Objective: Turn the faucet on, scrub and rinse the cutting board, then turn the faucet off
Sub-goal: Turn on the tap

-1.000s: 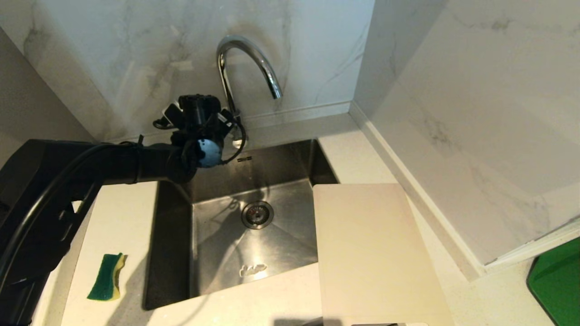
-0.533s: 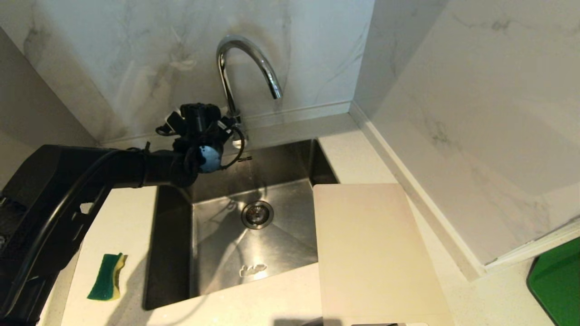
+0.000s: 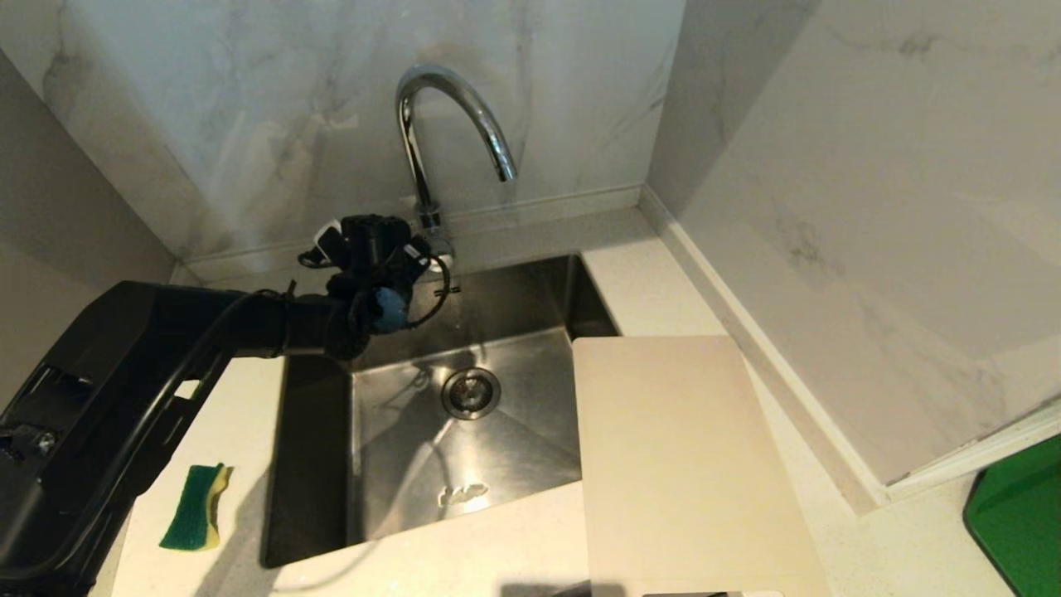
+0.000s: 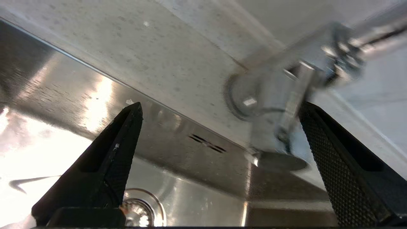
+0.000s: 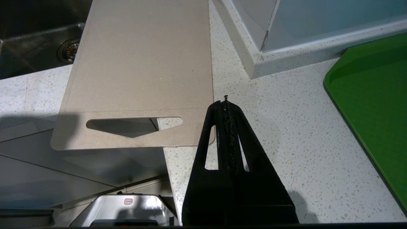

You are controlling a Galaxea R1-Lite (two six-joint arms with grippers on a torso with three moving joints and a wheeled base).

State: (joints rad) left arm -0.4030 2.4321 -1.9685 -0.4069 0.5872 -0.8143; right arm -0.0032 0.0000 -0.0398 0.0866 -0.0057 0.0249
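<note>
The chrome faucet arches over the back of the sink. My left gripper is open right beside its base. In the left wrist view the faucet base and its thin lever lie between the spread fingers, close to the far one, with no contact that I can make out. The cream cutting board lies flat on the counter, overlapping the sink's right edge. My right gripper is shut and empty over the counter beside the board's slot handle.
A green and yellow sponge lies on the counter left of the steel sink, whose drain is uncovered. A bright green tray sits at the far right. Marble walls close in the back and right sides.
My left arm has sunk, bringing the open gripper lower, closer to the faucet's base. The board, the sponge and the right gripper have stayed put.
</note>
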